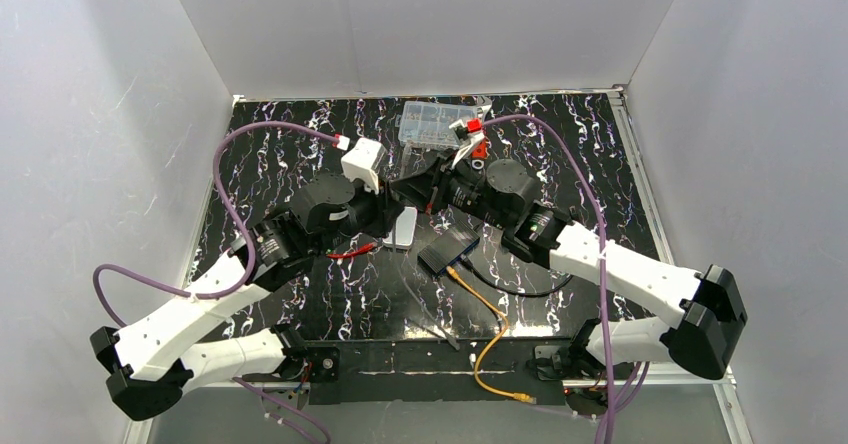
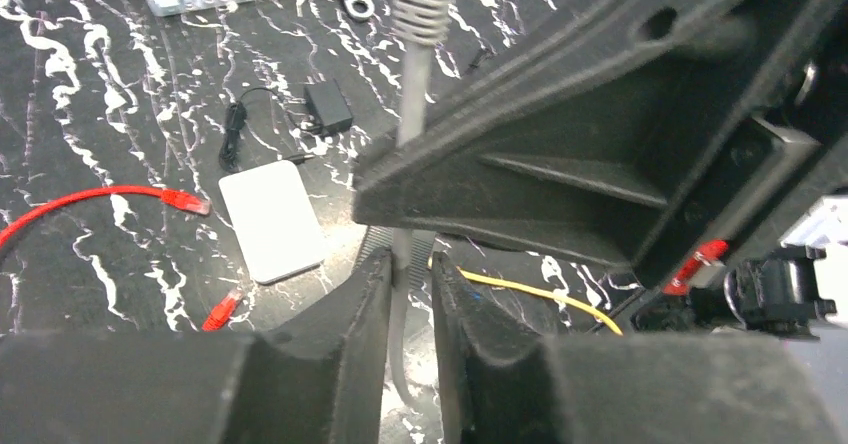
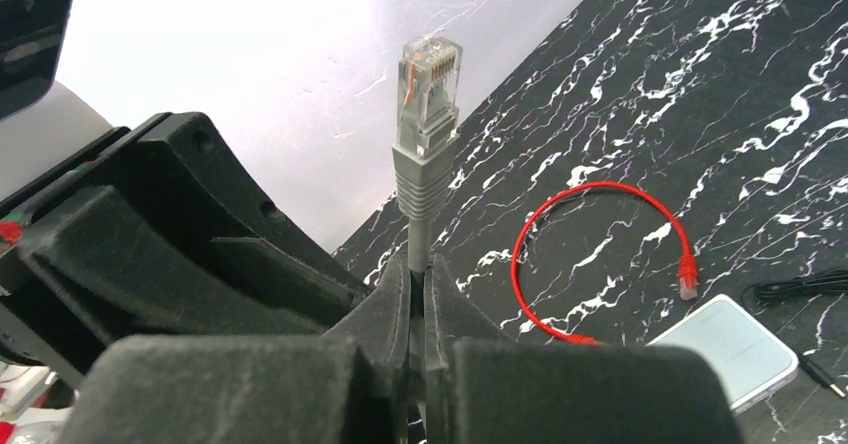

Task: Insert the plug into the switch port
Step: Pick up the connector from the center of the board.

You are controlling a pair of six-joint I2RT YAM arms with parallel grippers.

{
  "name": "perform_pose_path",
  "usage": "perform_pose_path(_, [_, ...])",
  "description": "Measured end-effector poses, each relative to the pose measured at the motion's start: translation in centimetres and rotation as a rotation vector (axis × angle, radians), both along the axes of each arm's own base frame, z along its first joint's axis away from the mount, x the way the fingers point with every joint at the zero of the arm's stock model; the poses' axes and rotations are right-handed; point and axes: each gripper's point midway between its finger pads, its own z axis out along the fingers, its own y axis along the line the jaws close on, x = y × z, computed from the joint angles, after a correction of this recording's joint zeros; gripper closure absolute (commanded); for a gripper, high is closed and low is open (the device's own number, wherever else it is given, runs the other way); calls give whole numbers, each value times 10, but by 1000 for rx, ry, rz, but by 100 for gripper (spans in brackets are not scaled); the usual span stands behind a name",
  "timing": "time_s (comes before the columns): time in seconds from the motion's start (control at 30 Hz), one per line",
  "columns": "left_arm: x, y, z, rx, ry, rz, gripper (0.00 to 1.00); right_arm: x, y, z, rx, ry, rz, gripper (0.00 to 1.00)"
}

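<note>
A black marbled table (image 1: 300,164) carries everything, and above its middle we see two arms meeting tip to tip. The right pincer (image 3: 418,274) is pressed together on a grey cable (image 3: 418,229), pinching it just under the ribbed boot. The left pincer (image 2: 410,286) stands around the same cable, farther from the plug; its fingers are parted a little, with a dark gap beside the cable, so we judge it loose rather than gripping.

Beneath the pincers, toward the arm bases, the flat black switch (image 1: 445,255) lies on the table; its ports are too small for us to tell apart, and an orange cable (image 1: 490,329) runs up to its edge. A white box (image 1: 405,229) rests on the table just beside the left pincer.

The plug (image 3: 430,69), clear plastic, stands upright directly above the right pincer's fingertips, well apart from the switch.

We judge the step in hand to be settling the grip before insertion. Next, the right arm must tip the plug down toward a free port, square it to the opening and push straight in.
</note>
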Motion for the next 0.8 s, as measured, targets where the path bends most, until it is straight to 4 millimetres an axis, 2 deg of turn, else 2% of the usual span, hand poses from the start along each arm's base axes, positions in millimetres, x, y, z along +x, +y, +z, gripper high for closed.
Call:
perform_pose_path(0.07, [-3, -3, 0, -7, 8, -21, 43, 0, -2, 1, -7, -22, -3, 99])
perform_pose_path(0.13, [-8, -5, -1, -8, 16, -51, 34, -3, -7, -1, -18, -48, -5, 99])
perform_pose_path(0.43, [-30, -4, -2, 43, 17, -190, 3, -35, -47, 3, -108, -221, 75, 99])
perform_pose_path(0.63, [-54, 8, 16, 33, -53, -311, 2, -67, -67, 0, -190, -317, 206, 99])
perform_pose_path(0.8, [-77, 15, 45, -15, -135, -415, 2, -92, -72, 2, -212, -359, 329, 99])
